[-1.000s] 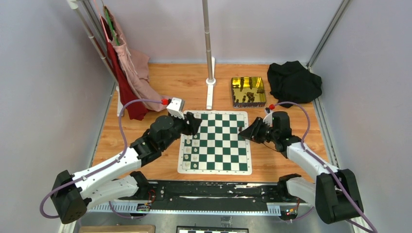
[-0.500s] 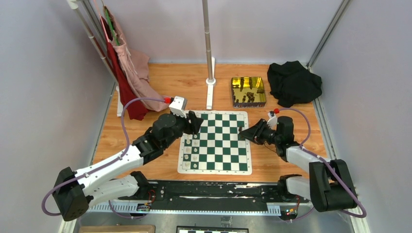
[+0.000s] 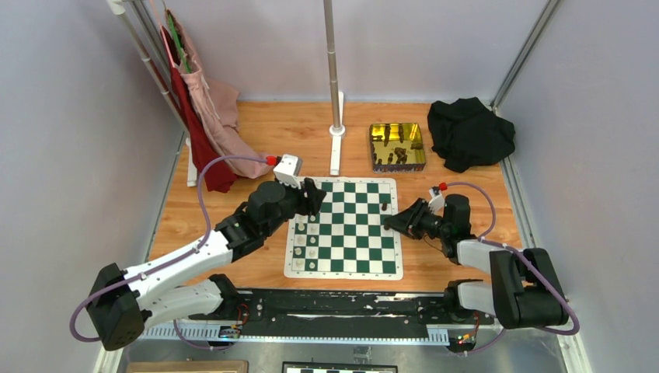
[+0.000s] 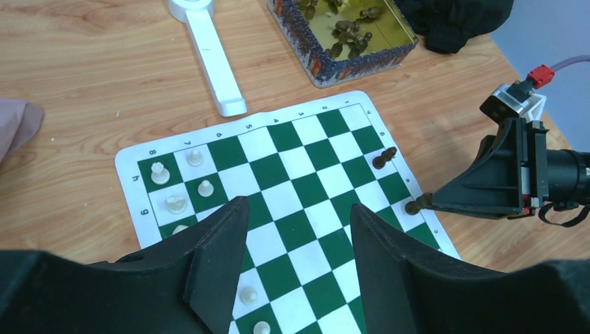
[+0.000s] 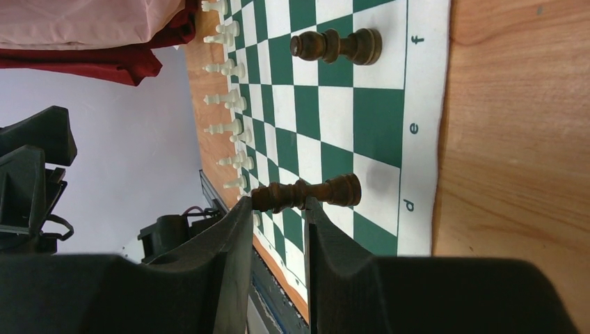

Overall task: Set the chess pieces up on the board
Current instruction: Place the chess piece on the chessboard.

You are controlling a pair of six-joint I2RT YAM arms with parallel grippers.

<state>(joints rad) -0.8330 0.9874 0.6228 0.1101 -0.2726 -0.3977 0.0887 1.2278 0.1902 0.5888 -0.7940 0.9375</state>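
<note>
About half done: one dark piece [image 5: 337, 46] upright at the board's [image 3: 350, 233] right edge; a second dark piece [image 5: 327, 191] pinched in the right gripper's [image 5: 277, 205] narrowed fingers nearby; left gripper [image 4: 296, 216] half open, empty, above the white pieces [image 3: 311, 241]; remaining chess pieces [image 4: 344, 29] in the tin [image 4: 362, 62].

This looks like a robot laboratory, a small test cell: plain grey walls [image 3: 70, 155] close in a wooden worktop [image 3: 280, 132], a robot's left arm [image 3: 175, 268] and right arm [image 3: 486, 255] sit on a black rail [image 3: 334, 307], and a metal pole [image 3: 332, 62] stands behind.
</note>
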